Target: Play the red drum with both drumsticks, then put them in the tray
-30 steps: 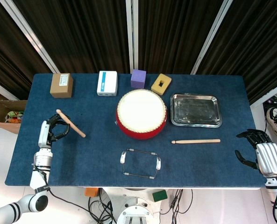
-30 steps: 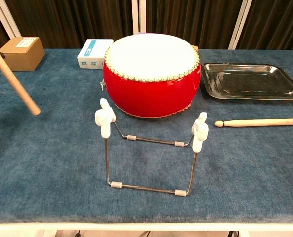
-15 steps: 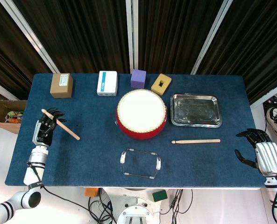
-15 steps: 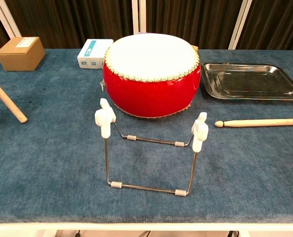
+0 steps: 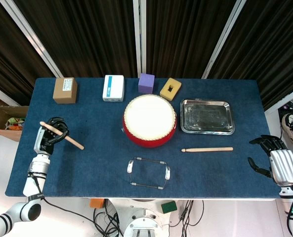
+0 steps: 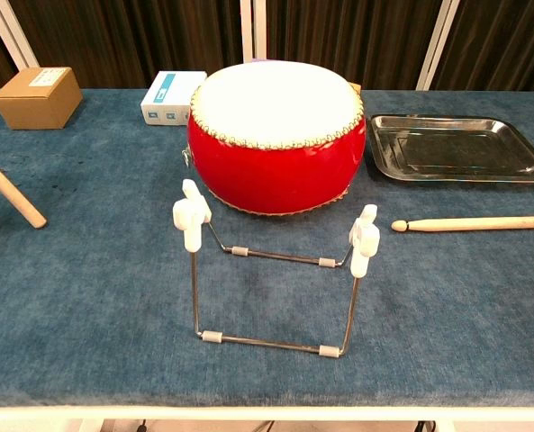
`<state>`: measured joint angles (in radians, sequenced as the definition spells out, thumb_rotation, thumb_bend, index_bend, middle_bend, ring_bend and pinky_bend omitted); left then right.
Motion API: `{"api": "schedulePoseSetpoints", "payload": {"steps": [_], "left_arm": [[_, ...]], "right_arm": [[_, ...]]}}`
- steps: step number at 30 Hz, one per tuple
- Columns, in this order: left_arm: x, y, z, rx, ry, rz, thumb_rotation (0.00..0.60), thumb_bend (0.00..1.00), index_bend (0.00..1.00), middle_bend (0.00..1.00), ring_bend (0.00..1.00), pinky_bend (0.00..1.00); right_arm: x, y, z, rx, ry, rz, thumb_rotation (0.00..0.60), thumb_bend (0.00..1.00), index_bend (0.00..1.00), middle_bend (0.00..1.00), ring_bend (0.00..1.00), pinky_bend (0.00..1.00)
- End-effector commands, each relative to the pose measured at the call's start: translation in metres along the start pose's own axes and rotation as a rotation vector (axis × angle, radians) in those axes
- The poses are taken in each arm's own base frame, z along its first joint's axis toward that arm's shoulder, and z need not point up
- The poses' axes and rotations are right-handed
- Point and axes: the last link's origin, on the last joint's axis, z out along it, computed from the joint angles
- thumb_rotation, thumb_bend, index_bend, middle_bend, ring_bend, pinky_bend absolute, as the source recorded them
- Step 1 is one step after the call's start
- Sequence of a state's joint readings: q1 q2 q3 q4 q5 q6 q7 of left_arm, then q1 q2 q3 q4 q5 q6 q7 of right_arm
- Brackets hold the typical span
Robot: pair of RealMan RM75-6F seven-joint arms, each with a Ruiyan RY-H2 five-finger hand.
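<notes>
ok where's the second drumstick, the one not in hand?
Head view: loose drumstick lies flat on the table right of the red drum, just in front of the tray.

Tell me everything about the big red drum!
The red drum is round and squat, with shiny red sides and a creamy white skin on top, edged by a ring of small pale studs. It sits flat on the blue table, near the middle, left of the metal tray. Nothing is hitting it now.
</notes>
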<state>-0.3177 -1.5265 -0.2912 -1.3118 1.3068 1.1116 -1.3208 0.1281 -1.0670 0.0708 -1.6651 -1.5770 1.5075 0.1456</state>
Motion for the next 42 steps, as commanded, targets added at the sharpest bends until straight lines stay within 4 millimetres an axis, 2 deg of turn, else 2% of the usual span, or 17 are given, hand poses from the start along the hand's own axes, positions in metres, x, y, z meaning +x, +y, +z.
{"api": "schedulePoseSetpoints", "payload": {"steps": [1,5,14,24,42], "left_arm": [[-0.014,0.000,-0.002,0.022,0.028,0.152,0.600,0.02,0.56,0.66,0.69,0.69],[-0.024,-0.005,-0.002,0.050,0.026,0.249,0.600,0.00,0.60,0.68,0.72,0.71],[-0.039,-0.013,-0.006,0.056,0.018,0.277,0.600,0.00,0.65,0.72,0.75,0.73],[-0.049,-0.016,-0.030,0.030,-0.049,0.302,0.600,0.00,0.68,0.73,0.77,0.73],[-0.049,-0.046,-0.051,0.095,-0.072,0.344,0.600,0.00,0.72,0.75,0.78,0.75]], "right_arm": [[0.002,-0.001,0.001,0.005,0.003,-0.003,0.600,0.28,0.37,0.36,0.19,0.23],[0.003,-0.002,0.001,0.007,0.008,-0.002,0.600,0.29,0.37,0.36,0.19,0.23],[0.004,-0.001,-0.002,-0.001,0.016,0.001,0.600,0.29,0.37,0.36,0.19,0.23],[0.005,-0.003,-0.003,0.004,0.020,0.000,0.600,0.28,0.37,0.36,0.19,0.23],[0.007,-0.005,-0.006,0.002,0.027,-0.001,0.600,0.29,0.37,0.36,0.19,0.23]]}}
